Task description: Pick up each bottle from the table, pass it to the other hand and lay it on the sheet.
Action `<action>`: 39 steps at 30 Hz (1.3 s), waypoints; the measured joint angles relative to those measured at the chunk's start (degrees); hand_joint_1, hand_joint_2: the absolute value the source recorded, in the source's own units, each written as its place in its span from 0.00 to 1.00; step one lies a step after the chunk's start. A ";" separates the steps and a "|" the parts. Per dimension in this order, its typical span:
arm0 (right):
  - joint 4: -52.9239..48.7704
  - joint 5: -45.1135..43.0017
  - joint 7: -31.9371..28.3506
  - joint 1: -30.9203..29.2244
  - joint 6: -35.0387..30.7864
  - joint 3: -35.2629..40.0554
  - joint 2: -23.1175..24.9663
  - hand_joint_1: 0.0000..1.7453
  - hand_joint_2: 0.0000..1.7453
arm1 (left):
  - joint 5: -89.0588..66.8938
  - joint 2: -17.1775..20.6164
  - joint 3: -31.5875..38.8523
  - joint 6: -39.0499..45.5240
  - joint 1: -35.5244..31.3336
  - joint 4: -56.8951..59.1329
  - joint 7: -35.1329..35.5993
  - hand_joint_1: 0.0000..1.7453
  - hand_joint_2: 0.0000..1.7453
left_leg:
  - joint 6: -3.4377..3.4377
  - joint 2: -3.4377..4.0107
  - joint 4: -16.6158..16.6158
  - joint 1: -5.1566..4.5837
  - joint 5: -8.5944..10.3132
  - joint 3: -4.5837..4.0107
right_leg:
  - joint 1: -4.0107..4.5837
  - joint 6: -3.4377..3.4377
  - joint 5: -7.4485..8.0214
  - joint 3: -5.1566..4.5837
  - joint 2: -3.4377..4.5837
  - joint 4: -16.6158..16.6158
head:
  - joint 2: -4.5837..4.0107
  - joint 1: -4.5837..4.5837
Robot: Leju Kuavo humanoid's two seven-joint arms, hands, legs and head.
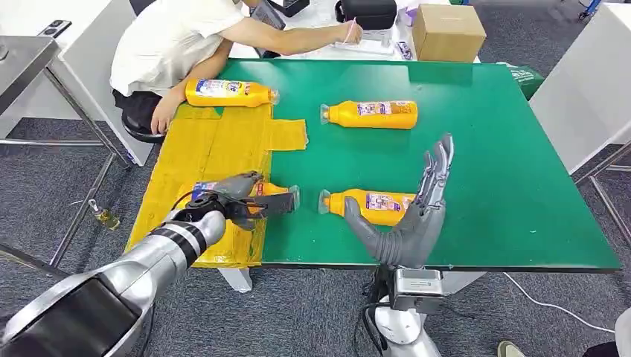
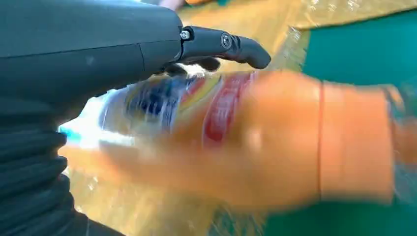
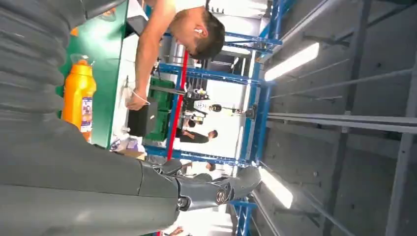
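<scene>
Four orange bottles lie on the green table point(image 1: 476, 163). One bottle point(image 1: 227, 92) rests at the far end of the yellow sheet point(image 1: 216, 141). A second bottle point(image 1: 370, 114) lies on the green further right. My left hand point(image 1: 232, 199) is open over a third bottle point(image 1: 278, 195) at the sheet's near right edge, its cap pointing right; up close that bottle point(image 2: 275, 142) is blurred under my fingers point(image 2: 226, 43). My right hand point(image 1: 417, 216) stands open, fingers straight up, just in front of the fourth bottle point(image 1: 370, 206); the second also appears as an orange bottle point(image 3: 78, 93) in the right wrist view.
A person in a white shirt point(image 1: 171, 37) leans over the table's far left corner, one hand point(image 1: 164, 115) resting by the sheet's edge. A cardboard box point(image 1: 448, 31) and a black case point(image 1: 368, 11) stand on the table behind. The green table's right half is bare.
</scene>
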 measured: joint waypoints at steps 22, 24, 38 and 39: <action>2.49 1.53 0.02 0.51 0.00 -0.04 -0.83 0.00 1.00 | -0.85 -1.75 4.94 10.40 3.09 -2.05 -4.74 0.00 1.00 | 0.00 0.00 0.00 0.00 0.00 0.00 | 0.00 0.00 0.00 -0.01 -0.01 0.00 | 0.00 0.00; 2.54 1.64 0.02 0.75 0.00 -0.07 -0.83 0.00 1.00 | -0.85 -1.75 5.53 12.09 3.79 -2.87 -6.48 0.00 1.00 | 0.00 0.00 0.00 0.00 0.00 0.00 | 0.00 0.00 0.00 0.00 -0.01 0.00 | 0.00 0.00; 1.05 5.75 0.00 5.37 0.00 -2.21 -0.70 0.00 1.00 | 6.46 -1.57 15.50 26.27 24.09 -33.63 -22.70 0.00 1.00 | -0.03 0.01 -0.01 -0.01 -0.09 -0.03 | -0.01 0.00 -0.04 -0.05 0.00 -0.03 | 0.00 -0.02; 0.79 5.88 0.00 5.75 0.00 -2.52 -0.70 0.00 1.00 | 9.39 -1.55 16.16 24.67 25.59 -35.62 -23.99 0.00 1.00 | -0.03 0.01 -0.01 -0.01 -0.09 -0.03 | -0.01 0.00 -0.04 -0.05 0.00 -0.03 | 0.00 0.00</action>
